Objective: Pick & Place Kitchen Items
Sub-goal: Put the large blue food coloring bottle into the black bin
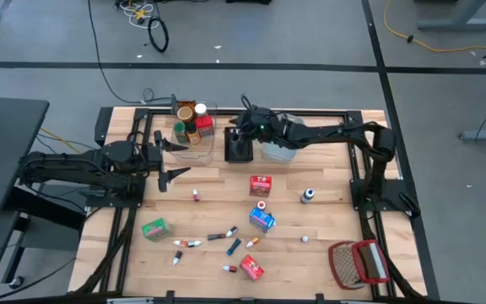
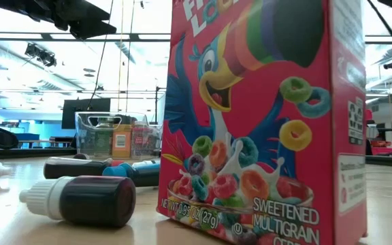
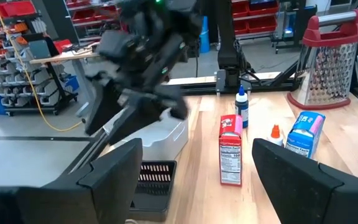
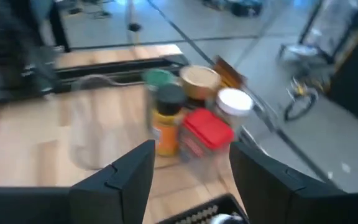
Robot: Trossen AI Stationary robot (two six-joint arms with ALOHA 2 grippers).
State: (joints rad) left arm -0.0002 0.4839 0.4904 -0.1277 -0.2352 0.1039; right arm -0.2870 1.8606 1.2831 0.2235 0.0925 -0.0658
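Observation:
Several kitchen items lie loose on the wooden table: a red box [image 1: 261,184], a blue box [image 1: 261,218], a green box [image 1: 153,228], a second red box [image 1: 251,268], a small bottle [image 1: 308,196] and little tubes [image 1: 226,235]. Jars with red, white, tan and green lids [image 4: 197,118] stand in the clear bin [image 1: 194,127]. My right gripper [image 1: 236,127] hovers open above the black bin [image 1: 239,150], beside the clear bin, with nothing between its fingers [image 4: 191,149]. My left gripper [image 1: 175,160] waits open at the table's left.
A grey-blue bin [image 1: 277,150] stands right of the black bin at the far edge. A red-and-metal box grater [image 1: 357,262] lies at the near right corner. In the low view a red cereal box [image 2: 264,122] and a dark tube [image 2: 80,201] fill the foreground.

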